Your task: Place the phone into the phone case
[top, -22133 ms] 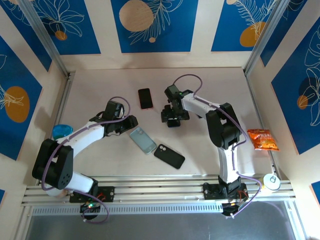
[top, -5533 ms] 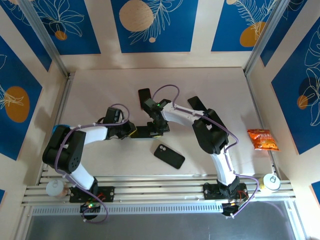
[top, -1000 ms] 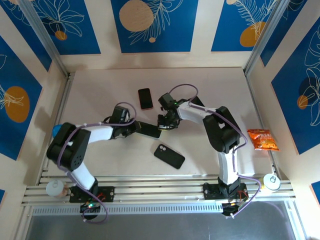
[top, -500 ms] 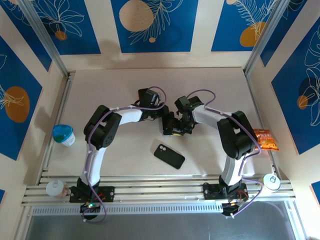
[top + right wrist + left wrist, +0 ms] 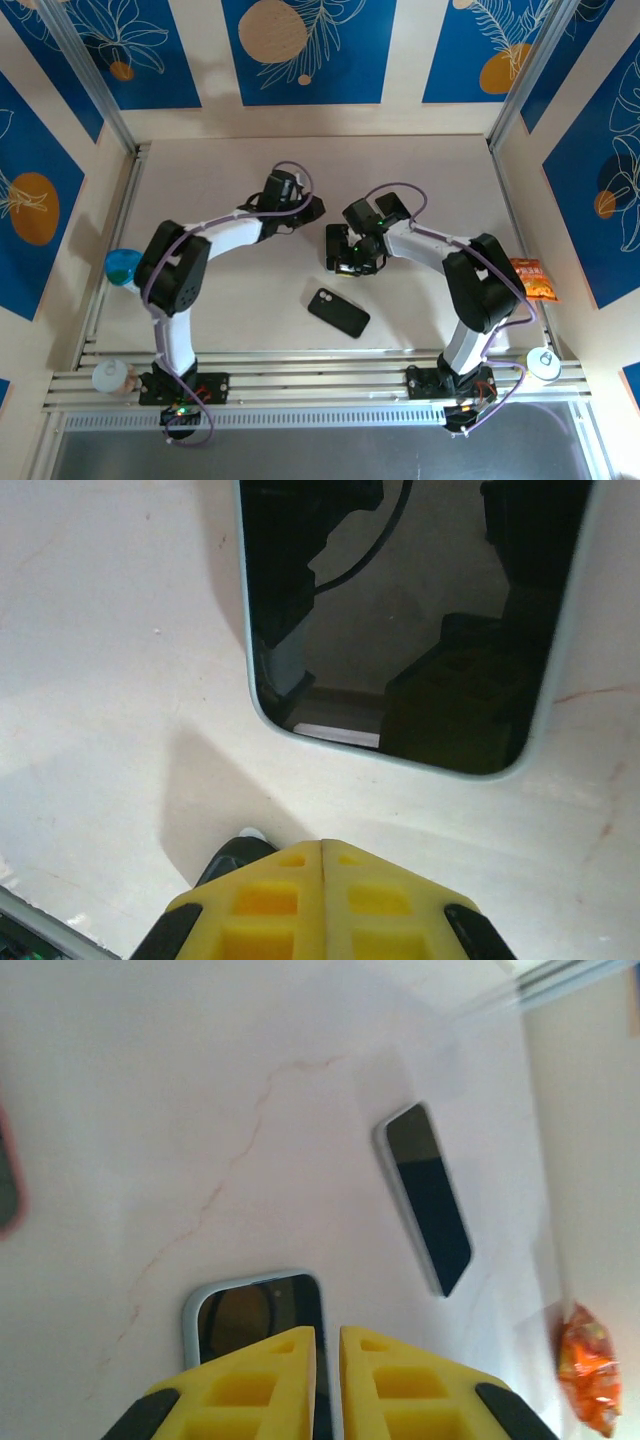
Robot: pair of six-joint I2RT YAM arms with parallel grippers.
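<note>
A dark-screened phone (image 5: 415,600) sits inside a pale blue phone case (image 5: 258,692) and lies flat on the table. My right gripper (image 5: 322,845) is shut, its yellow fingertips on the table just short of the case's end. From above, that gripper (image 5: 352,258) is at mid-table beside the dark phone (image 5: 334,250). My left gripper (image 5: 327,1332) is shut to a thin slit, with nothing seen in it. It hovers over a pale-rimmed phone (image 5: 255,1310). Another pale-rimmed phone (image 5: 425,1195) lies farther off. From above, the left gripper (image 5: 308,208) is behind the right one.
A black phone (image 5: 338,312) lies back up nearer the arm bases. A red-edged phone (image 5: 5,1175) is at the left edge of the left wrist view. An orange snack pack (image 5: 527,278) lies far right and a teal-lidded cup (image 5: 122,265) far left. Walls close in the table.
Over the last second my left arm swung from the near left up to the middle back of the table. The cased phone moved right, to beside my right gripper.
</note>
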